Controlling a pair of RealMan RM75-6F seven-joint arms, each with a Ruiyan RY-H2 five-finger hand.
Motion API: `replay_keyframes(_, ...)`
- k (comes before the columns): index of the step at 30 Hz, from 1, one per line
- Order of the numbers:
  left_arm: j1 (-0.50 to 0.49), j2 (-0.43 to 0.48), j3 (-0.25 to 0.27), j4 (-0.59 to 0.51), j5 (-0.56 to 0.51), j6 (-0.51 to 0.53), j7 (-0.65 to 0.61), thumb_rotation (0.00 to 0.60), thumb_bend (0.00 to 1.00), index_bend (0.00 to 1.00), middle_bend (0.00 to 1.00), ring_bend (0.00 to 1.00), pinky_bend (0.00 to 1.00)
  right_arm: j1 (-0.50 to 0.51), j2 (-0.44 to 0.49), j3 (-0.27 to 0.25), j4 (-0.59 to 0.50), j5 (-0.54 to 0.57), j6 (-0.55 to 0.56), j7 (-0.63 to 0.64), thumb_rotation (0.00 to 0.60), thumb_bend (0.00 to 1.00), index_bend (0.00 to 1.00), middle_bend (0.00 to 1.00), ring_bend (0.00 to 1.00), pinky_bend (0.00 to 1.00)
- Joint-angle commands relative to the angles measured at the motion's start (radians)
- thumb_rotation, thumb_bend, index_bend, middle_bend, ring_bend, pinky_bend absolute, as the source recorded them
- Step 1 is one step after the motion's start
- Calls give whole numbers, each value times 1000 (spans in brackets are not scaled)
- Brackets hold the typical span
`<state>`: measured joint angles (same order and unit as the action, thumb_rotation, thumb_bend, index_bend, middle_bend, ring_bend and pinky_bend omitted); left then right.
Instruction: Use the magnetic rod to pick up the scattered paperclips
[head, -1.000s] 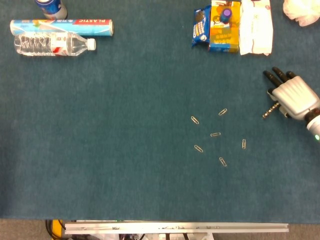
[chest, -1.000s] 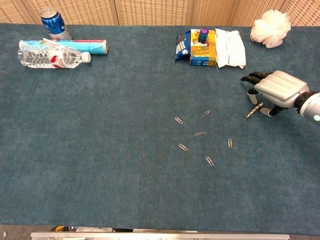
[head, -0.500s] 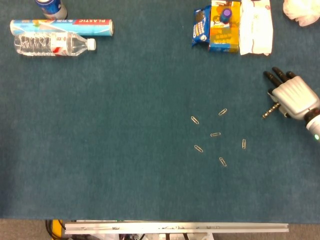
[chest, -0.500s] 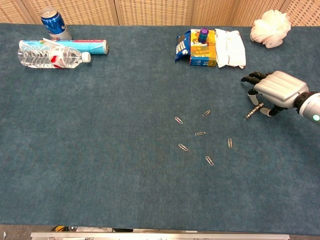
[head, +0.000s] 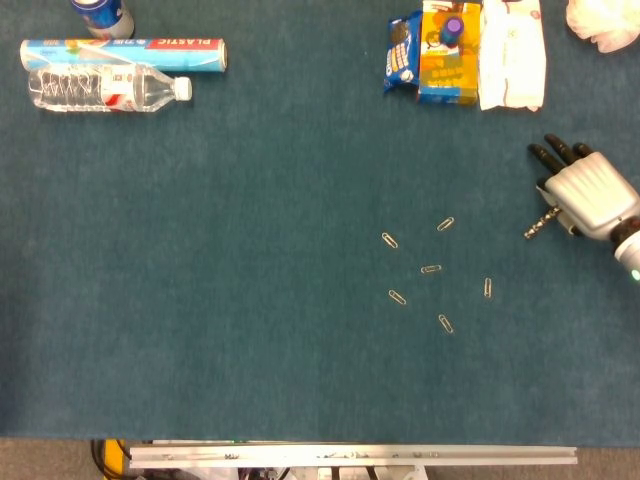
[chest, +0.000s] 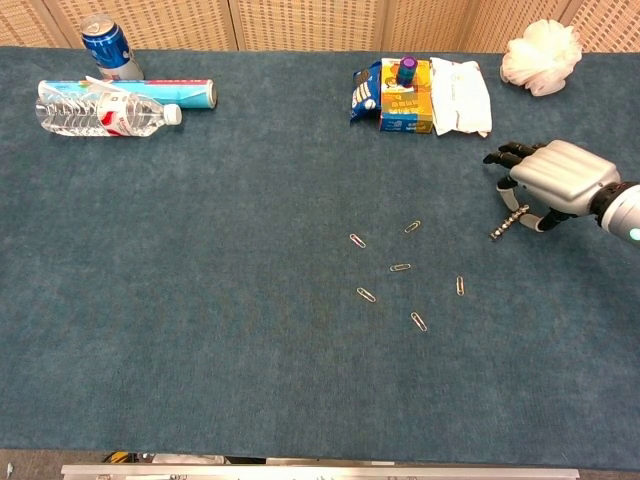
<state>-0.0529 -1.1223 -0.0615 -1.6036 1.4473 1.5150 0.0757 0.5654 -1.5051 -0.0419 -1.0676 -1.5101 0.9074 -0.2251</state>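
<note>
The right robot hand (head: 588, 193) (chest: 557, 177) hangs over the right side of the surface (head: 250, 300) (chest: 200, 330), palm down with its dark fingers (head: 555, 152) stretched toward the far edge, and the magnetic rod (head: 541, 221) (chest: 508, 222) pokes out from under its near side, slanting down toward the paperclips; the rod looks to be held beneath the palm, though the grasp itself is hidden and the rod's tip seems to rest on or just above the cloth. The left robot hand shows in neither view. The scattered paperclips (head: 431, 269) (chest: 400, 267) lie flat in a loose cluster to the left of the right robot hand and nearer the front edge, apart from one another and apart from the rod, with bare cloth between them and the rod's tip. Farther from the right robot hand, along the back edge, sit a white mesh bath puff, a white packet (head: 512, 53) (chest: 461, 95), a yellow box (head: 448, 60) (chest: 407, 100) with a purple-capped item on it, and a blue snack pack (head: 402, 55) (chest: 365, 90). Far to the left lie a clear water bottle (head: 105, 88) (chest: 100, 116), a plastic-wrap box (head: 122, 50) (chest: 185, 92) and a blue can (head: 102, 14) (chest: 106, 46). The surface is covered in dark teal cloth; woven tan panels (chest: 300, 22) stand behind it.
</note>
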Motion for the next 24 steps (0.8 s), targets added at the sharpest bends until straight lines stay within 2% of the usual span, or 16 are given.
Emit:
replay_keyframes(1, 0, 0, 0, 0, 0, 0, -1, 600, 11, 430, 442, 264, 450, -3, 24, -1, -35, -6, 14, -8, 600, 316, 581, 122, 1, 251)
replay_keyframes(11, 3, 3, 1, -1, 3, 6, -5, 600, 11, 431, 442, 264, 450, -18, 129, 0, -200, -19, 71, -76, 600, 317, 581, 123, 1, 251)
replay_keyframes(24, 10, 9, 3, -2, 16, 20, -17, 600, 11, 430, 442, 264, 449, -26, 220, 1, -370, -37, 108, -179, 600, 317, 581, 123, 1, 251)
